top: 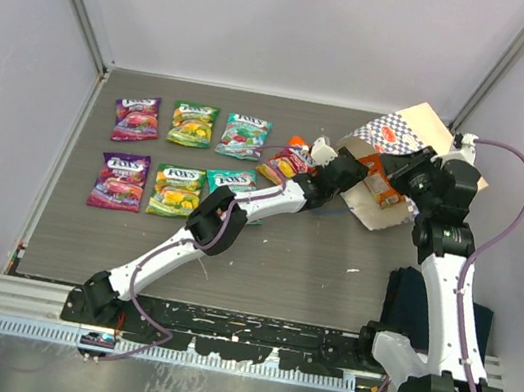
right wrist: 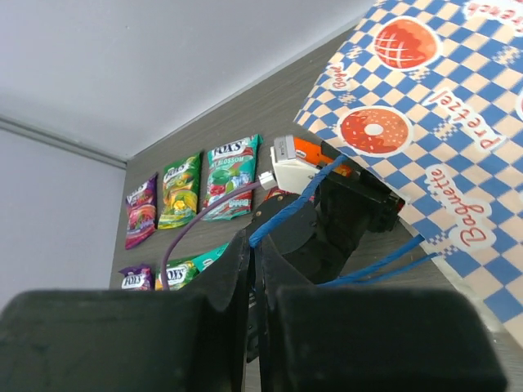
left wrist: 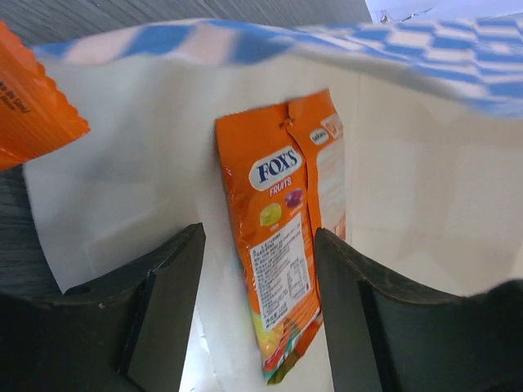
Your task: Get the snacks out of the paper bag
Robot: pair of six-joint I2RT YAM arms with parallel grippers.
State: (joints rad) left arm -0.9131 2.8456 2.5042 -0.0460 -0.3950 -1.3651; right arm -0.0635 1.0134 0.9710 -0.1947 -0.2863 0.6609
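The paper bag (top: 393, 143) lies on its side at the back right, mouth facing left. My right gripper (top: 404, 170) is shut on its blue cord handle (right wrist: 298, 196) and holds the mouth open. My left gripper (top: 353, 171) is open at the bag's mouth; in the left wrist view an orange snack packet (left wrist: 282, 220) lies inside on the bag's white inner wall (left wrist: 409, 204), between my open fingers (left wrist: 167, 294), not gripped. Six packets (top: 185, 157), purple, green and teal, lie in two rows at the left. Another packet (top: 286, 163) lies by the bag.
A dark blue cloth (top: 416, 299) lies at the right beside my right arm. Grey walls close the table at the back and both sides. Part of another orange packet (left wrist: 33, 102) shows at the left edge of the left wrist view.
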